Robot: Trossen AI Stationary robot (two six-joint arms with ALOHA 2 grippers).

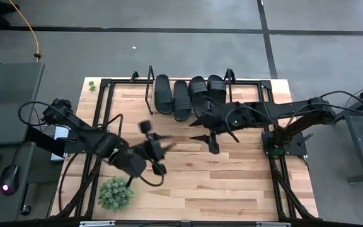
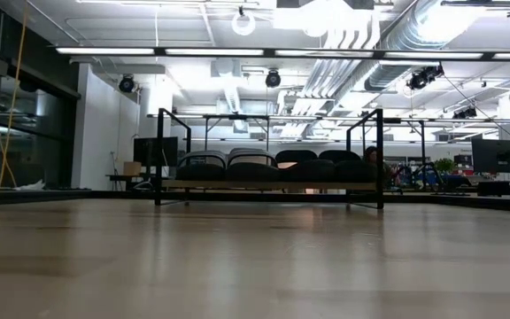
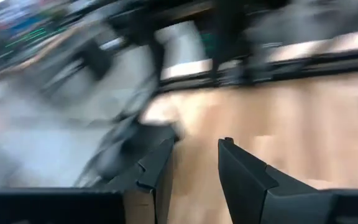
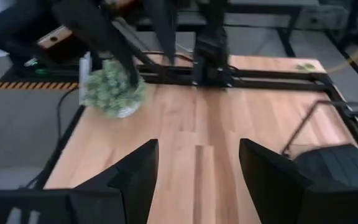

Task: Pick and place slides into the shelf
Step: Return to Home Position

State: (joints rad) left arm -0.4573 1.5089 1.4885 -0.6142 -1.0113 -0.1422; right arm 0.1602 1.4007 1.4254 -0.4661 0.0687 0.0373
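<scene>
Several black slides (image 1: 189,96) lie side by side on the shelf (image 1: 150,88) at the table's far edge; the low view shows them in a row (image 2: 268,168) on the shelf's board (image 2: 268,186), between black wire end frames. My right gripper (image 1: 205,142) hovers open just near of the shelf, with nothing between its fingers (image 4: 197,180). One slide (image 4: 334,165) shows beside it in the right wrist view. My left gripper (image 1: 161,148) is over the table's middle-left, blurred, and mostly shut and empty (image 3: 194,174). Neither gripper shows in the low view.
A green potted plant (image 1: 115,192) (image 4: 110,90) stands near the table's near-left corner, close to my left arm. A small green object (image 1: 91,85) lies at the far-left corner. Black frame rails (image 1: 276,157) run along the table's sides. Bare wood (image 1: 232,176) fills the middle and near right.
</scene>
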